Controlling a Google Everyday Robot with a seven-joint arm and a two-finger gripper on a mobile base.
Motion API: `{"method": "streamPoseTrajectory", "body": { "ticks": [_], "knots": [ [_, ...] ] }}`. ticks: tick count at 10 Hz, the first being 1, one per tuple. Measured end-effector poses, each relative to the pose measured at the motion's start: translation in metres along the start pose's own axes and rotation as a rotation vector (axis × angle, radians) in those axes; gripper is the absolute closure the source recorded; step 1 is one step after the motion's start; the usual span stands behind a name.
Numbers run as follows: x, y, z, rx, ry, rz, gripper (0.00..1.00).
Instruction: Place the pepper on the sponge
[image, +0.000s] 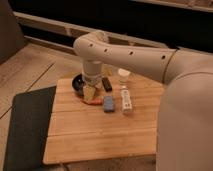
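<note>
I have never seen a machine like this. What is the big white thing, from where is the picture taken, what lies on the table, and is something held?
The big white shape is a robot's arm, reaching in from the right. At its end is the gripper, a two-finger hand, hanging high over the back, left-of-centre part of the wooden table. There is one camera only; it looks down on the table from near the robot's body. Below the gripper lies the pepper, small and red-orange. Beside it are the sponge, a blue block, and a white bar. Behind them stand a dark bowl, a small dark object and a white cup. The gripper looks open and seems to hold nothing.
</note>
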Motion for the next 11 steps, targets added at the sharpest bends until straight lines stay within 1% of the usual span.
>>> {"method": "streamPoseTrajectory", "body": {
  "ticks": [2,3,6,8,11],
  "knots": [
    [0.001,-0.018,0.002,0.053,-0.030,-0.060,0.35],
    [0.000,-0.023,0.005,0.067,-0.050,-0.087,0.35],
    [0.009,-0.029,0.023,0.055,-0.059,-0.128,0.35],
    [0.018,-0.041,0.036,0.054,-0.041,-0.147,0.35],
    [0.031,-0.066,0.056,0.040,0.007,-0.157,0.35]
  ]
}}
